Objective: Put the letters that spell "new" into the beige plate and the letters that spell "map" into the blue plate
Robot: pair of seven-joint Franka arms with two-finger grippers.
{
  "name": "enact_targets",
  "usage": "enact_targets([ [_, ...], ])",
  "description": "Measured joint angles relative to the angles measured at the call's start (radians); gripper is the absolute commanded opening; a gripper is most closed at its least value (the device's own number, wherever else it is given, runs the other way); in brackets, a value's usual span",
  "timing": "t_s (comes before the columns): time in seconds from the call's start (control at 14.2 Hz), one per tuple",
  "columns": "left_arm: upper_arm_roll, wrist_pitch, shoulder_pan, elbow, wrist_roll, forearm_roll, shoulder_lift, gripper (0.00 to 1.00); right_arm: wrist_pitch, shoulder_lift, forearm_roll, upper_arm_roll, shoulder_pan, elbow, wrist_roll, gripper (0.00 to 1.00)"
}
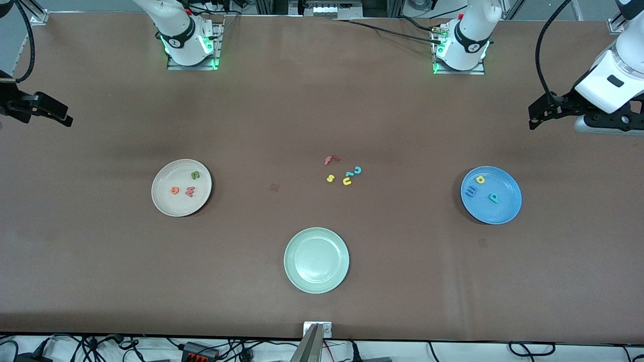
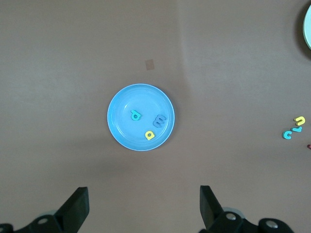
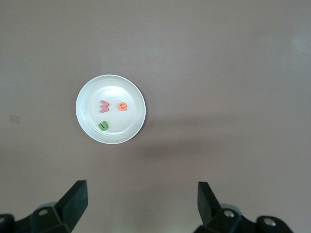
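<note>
The beige plate (image 1: 166, 201) lies toward the right arm's end of the table. In it are the dark green "n" (image 1: 195, 175), orange "e" (image 1: 174, 190) and pinkish-red "w" (image 1: 190, 191). The blue plate (image 1: 503, 207) lies toward the left arm's end and holds the yellow "a" (image 1: 480, 179), blue "m" (image 1: 472, 191) and teal "p" (image 1: 494, 198). My right gripper (image 3: 141, 187) hangs open and empty high over its end of the table, with the beige plate (image 3: 92, 119) well below it. My left gripper (image 2: 143, 194) is likewise open and empty, high over its end, above the blue plate (image 2: 124, 102). Both arms wait.
An empty pale green plate (image 1: 316, 260) sits near the front camera at mid-table. Farther from the camera lie loose letters: a red "f" (image 1: 330, 160), a yellow "s" (image 1: 330, 178), a yellow "u" (image 1: 347, 181) and a teal hook shape (image 1: 355, 171).
</note>
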Motion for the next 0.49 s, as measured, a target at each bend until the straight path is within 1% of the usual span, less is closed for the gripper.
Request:
enact_targets([
  [0.21,-0.022,0.000,-0.002,0.007,0.000,0.000,0.000,1.00,0.000,0.000,-0.001,0.000,0.000,-0.002,0.000,1.00],
  [0.49,-0.025,-0.009,-0.002,0.012,0.000,0.000,0.000,1.00,0.000,0.000,-0.002,0.001,0.000,-0.004,-0.010,1.00],
])
